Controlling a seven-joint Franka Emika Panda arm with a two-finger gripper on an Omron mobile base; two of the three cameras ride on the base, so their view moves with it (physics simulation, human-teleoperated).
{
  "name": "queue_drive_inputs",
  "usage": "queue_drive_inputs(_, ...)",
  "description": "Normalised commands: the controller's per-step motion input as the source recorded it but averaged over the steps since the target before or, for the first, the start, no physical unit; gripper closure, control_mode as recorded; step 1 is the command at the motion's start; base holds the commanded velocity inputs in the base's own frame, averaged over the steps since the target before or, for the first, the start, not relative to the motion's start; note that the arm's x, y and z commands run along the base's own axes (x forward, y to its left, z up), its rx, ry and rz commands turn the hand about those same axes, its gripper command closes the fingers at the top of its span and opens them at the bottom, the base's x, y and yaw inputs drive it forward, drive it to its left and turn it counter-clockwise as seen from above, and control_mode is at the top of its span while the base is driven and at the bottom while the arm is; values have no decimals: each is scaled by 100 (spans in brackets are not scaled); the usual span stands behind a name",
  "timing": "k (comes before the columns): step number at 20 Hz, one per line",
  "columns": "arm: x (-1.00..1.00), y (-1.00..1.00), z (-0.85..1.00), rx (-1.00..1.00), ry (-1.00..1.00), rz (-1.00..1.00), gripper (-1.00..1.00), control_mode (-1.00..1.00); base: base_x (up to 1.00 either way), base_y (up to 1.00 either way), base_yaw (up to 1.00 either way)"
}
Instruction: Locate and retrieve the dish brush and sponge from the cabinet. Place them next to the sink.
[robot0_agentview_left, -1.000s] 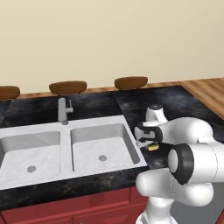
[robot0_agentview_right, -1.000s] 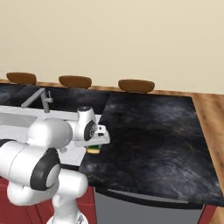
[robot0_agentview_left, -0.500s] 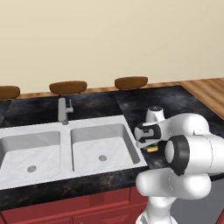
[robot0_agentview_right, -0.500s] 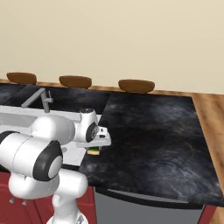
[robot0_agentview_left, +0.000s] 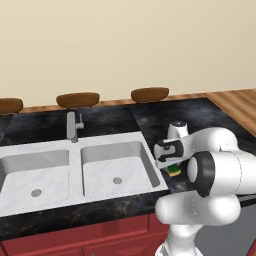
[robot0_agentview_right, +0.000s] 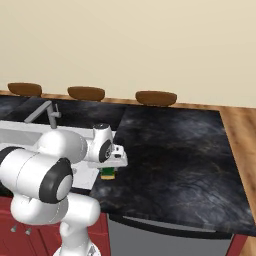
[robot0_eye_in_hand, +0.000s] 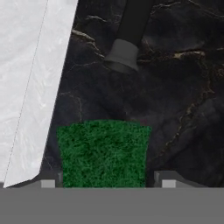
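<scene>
Small flat sponge, yellow body with green top layer, sits low over the black marbled stone countertop, just right of the white two-basin sink and beside its right rim. The two-finger gripper is directly above it; in the hand view the green top lies between the two dark finger tips, which stand open with a gap beside it. Fingers are open and have let go of the sponge; whether it already rests on the stone or is still just clear, I cannot tell. A dark cylindrical object with a grey collar lies on the counter farther along, identity unclear. Judgement: this is the placement step for the sponge. Risks: the block, if not yet seated, could tumble or bounce left over the rim into the right basin; opening further unevenly may drag it sideways; withdrawing low could snag it on a finger and pull it off the spot.
</scene>
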Motion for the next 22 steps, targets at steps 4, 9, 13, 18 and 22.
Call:
queue_drive_inputs(4,-9,0,9,0,0,0,-100,-100,0,0,0)
queue_drive_inputs(9,-26,2,65,2,-4,-5,-100,-100,0,0,0)
queue_drive_inputs(13,-47,12,93,7,-6,-16,-100,-100,0,0,0)
queue_drive_inputs(18,-50,22,95,5,-2,-8,-100,-100,0,0,0)
queue_drive_inputs(22,-46,37,92,0,-7,-1,-100,-100,0,0,0)
